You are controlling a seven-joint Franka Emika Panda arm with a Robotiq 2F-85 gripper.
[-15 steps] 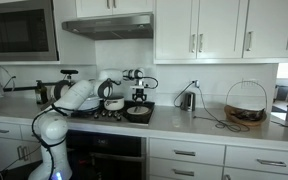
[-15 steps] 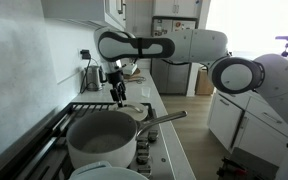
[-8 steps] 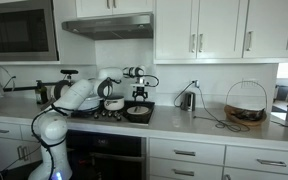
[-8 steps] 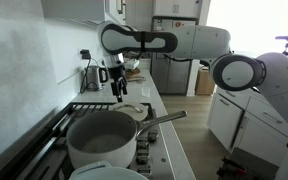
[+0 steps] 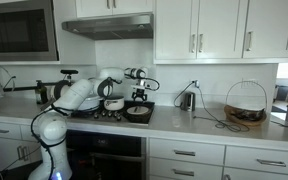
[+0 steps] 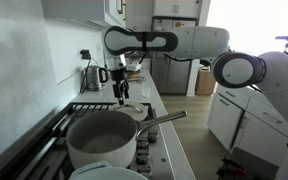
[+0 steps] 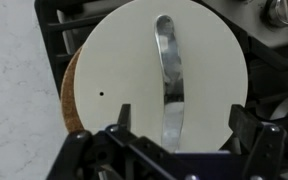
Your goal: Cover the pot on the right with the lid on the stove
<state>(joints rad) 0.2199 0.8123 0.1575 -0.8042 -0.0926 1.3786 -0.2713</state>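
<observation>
Lid [image 7: 124,60]: round, flat, cream-white, matte. A shiny metal strap handle [image 7: 167,70] runs across its middle, and there is a small dark vent hole [image 7: 101,95] to one side. The lid lies flat on the black stove grate [image 7: 50,22]. A brown rim [image 7: 68,100] pokes out from under one edge; can't tell what that is. White speckled countertop [image 7: 9,90] sits just beside the stove.

Gripper [image 7: 182,118]: fingers [image 7: 123,113] spread apart, with the strap handle below them and nothing clamped. The tips don't touch the lid surface.

In an exterior view the gripper [image 6: 121,92] points straight down over the lid [image 6: 132,109] at the far end of the stove. The big white pot [image 6: 101,140] stands uncovered in the foreground, long handle sticking out sideways, well apart from the lid. A kettle [image 6: 91,77] stands on the counter beyond.

In an exterior view the arm [image 5: 79,95] reaches across the cooktop, with the gripper [image 5: 139,96] just above a dark pan-like shape [image 5: 138,113]. The lid is small but can be made out there.
</observation>
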